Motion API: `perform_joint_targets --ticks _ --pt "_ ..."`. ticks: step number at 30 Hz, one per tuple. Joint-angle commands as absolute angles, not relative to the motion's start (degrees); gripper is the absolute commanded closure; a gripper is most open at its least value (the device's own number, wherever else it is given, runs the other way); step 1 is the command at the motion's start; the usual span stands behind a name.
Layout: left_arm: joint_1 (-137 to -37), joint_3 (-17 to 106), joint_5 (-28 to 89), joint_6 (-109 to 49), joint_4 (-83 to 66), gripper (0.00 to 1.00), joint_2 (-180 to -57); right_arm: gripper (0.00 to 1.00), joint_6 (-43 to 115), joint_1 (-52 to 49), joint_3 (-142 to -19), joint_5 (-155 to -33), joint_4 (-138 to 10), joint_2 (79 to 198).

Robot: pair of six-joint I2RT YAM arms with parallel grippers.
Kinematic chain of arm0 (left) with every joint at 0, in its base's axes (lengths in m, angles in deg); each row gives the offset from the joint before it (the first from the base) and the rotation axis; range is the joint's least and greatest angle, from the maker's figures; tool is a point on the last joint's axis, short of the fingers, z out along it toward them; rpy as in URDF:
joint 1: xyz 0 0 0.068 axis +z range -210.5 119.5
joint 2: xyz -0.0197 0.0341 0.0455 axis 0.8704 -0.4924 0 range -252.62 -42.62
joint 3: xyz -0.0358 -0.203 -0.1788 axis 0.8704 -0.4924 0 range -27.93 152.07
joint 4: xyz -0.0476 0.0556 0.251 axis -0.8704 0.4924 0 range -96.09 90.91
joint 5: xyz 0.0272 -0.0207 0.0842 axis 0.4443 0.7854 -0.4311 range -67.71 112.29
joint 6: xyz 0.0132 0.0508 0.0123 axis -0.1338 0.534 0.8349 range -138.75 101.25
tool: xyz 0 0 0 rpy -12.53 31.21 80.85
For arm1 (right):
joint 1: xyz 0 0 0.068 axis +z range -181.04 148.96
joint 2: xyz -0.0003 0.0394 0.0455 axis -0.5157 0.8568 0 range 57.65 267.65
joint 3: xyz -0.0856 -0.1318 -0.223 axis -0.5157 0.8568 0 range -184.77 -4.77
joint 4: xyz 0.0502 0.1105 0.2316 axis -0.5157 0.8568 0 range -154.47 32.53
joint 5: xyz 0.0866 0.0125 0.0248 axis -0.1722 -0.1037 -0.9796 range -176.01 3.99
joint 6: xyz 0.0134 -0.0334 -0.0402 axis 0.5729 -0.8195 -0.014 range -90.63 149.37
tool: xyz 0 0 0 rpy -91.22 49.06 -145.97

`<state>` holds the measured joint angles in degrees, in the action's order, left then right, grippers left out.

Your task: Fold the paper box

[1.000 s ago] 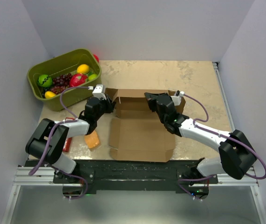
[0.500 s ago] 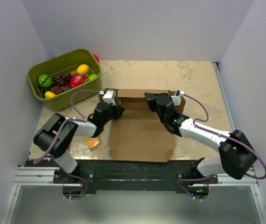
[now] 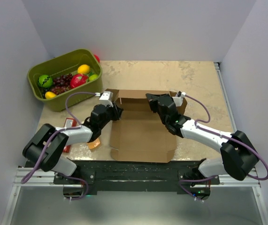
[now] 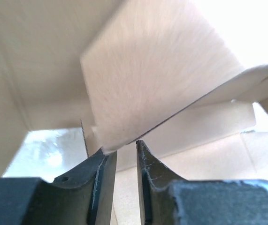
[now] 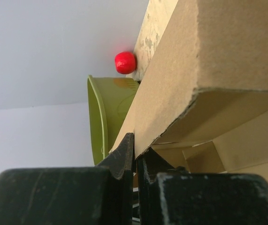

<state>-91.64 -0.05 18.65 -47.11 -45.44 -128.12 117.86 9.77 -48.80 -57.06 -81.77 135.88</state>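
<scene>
My right hand [image 5: 134, 155] clamped on paper box [image 3: 141, 133] wall. My left hand [image 4: 126, 157] nearly closed at flap corner; grip unclear, contact hidden in top view.

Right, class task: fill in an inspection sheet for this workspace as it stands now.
Surface: beige table, mottled.
Job's things: the paper box, partly folded, far wall raised.
Clutter: green bin of fruit; red ball behind it; orange block left of the box.
Grippers: left gripper at a flap's corner, grip unclear; right gripper pinching the far wall.
Cables: purple cables looping along both arms.
Surroundings: grey walls.
</scene>
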Motion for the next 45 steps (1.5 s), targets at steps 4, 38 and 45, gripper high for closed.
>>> perform_joint_targets --ticks 4,38,45 --pt "-87.7 -0.8 13.2 -45.4 -41.4 0.74 -125.5 1.00 115.3 9.9 -47.5 -55.8 -80.3 134.2" --pt "-93.0 0.8 16.1 -42.3 -39.6 0.52 -124.2 1.00 115.2 9.9 -47.0 -54.0 -79.8 134.2" --pt "-92.5 -6.9 12.3 -41.1 -27.7 0.35 -104.7 1.00 114.7 9.7 -45.9 -52.8 -79.6 132.6"
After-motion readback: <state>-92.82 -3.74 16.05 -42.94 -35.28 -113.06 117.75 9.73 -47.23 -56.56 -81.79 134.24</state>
